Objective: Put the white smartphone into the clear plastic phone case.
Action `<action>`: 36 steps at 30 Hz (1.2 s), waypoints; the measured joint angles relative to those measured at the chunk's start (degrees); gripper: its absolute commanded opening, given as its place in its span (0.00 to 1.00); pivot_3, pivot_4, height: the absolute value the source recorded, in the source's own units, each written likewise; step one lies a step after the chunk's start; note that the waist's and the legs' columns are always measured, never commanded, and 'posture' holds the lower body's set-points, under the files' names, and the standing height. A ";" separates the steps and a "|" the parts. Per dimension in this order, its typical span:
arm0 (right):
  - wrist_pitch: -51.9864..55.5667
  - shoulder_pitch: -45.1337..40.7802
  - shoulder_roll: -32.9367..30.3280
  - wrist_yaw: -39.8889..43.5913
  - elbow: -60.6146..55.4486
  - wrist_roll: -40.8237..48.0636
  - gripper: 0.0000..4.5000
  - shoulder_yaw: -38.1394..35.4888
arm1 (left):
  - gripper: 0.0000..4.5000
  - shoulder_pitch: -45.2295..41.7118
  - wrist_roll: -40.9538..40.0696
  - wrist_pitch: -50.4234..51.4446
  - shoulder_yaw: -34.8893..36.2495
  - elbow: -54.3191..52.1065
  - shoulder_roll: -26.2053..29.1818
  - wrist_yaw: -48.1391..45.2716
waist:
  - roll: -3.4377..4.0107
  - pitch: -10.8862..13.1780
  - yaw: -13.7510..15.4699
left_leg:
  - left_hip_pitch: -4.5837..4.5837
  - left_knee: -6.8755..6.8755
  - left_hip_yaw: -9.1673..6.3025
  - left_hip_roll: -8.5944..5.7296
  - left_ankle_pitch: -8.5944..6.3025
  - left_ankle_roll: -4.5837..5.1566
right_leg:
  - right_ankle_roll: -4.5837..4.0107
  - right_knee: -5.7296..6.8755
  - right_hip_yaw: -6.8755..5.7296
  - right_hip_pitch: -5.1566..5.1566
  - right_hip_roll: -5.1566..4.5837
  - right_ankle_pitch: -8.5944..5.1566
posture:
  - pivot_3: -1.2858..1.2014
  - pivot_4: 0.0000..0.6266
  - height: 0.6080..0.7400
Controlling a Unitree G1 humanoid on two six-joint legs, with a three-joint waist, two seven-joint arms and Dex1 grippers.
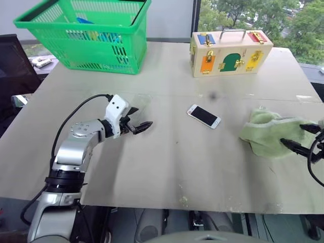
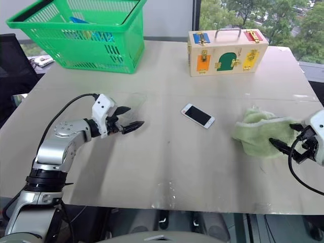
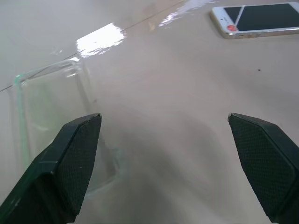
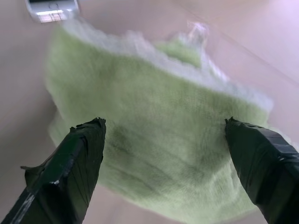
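Beige table (image 1: pixel 167 167): white smartphone (image 1: pixel 204 116) lies mid-table, long axis diagonal, well right of the spread, empty left gripper (image 1: pixel 137 121), which sits at the clear plastic phone case (image 3: pixel 56 116); right gripper (image 2: pixel 291 143) released, over green cloth (image 1: pixel 266 132).

Phone (image 1: pixel 204 116) mid-table; case (image 1: pixel 140 103) to its left; cloth (image 1: pixel 267 132) right; basket (image 1: pixel 86 33), box (image 1: pixel 230 52) behind.

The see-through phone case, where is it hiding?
The clear plastic phone case lies on the table's left side, just beyond the open left tool, left of the white smartphone.
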 measured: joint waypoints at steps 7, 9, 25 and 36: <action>-5.02 0.18 -6.86 -8.21 6.98 -15.44 0.97 3.63 | 1.00 0.03 0.35 0.02 -0.01 -0.02 0.05 -0.05 | 0.02 -0.01 -0.21 | 0.00 0.03 0.10 -0.01 0.00 0.00 | 0.01 -0.01 0.05 0.00 -0.03 0.01 | 0.52 0.24 1.00; -4.60 -2.28 -6.03 -8.16 6.71 -14.22 0.97 2.88 | 1.00 0.05 0.37 0.03 -0.01 -0.01 0.03 -0.04 | 0.01 -0.01 -0.50 | 0.00 0.01 0.07 0.00 0.00 -0.01 | 0.01 -0.01 0.04 0.00 -0.01 0.01 | 0.52 0.24 1.00; 2.50 -12.32 9.10 -3.44 -23.54 22.75 0.97 13.78 | 1.00 -6.30 6.56 -1.66 -1.68 14.77 3.21 -1.25 | 0.01 0.00 -0.71 | -0.03 0.02 0.02 0.02 0.00 0.01 | 0.02 -0.03 0.01 0.01 0.01 0.01 | 0.52 0.24 1.00; -3.55 -11.72 9.58 -6.19 -23.75 15.83 1.00 20.52 | 0.85 -8.87 7.80 0.41 -3.89 15.81 2.94 -3.63 | -0.01 -0.01 -0.67 | -0.04 0.03 0.02 0.03 0.00 0.00 | 0.02 -0.02 0.00 0.01 -0.01 0.01 | 0.52 0.24 1.00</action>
